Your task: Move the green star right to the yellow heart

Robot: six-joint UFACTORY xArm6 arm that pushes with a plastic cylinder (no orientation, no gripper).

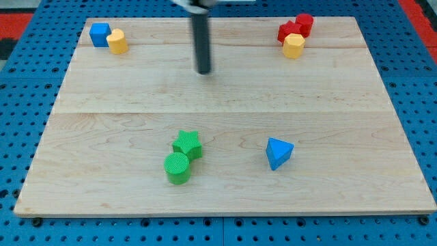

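Note:
The green star lies on the wooden board at the lower middle, touching a green cylinder just below it on its left. A yellow block, rounded and perhaps the heart, sits at the top left against a blue cube. A second yellow block, more angular, sits at the top right under two red blocks. My tip is on the upper middle of the board, well above the green star and touching no block.
A blue triangle lies at the lower right of the middle, to the right of the green star. The board rests on a blue perforated surface.

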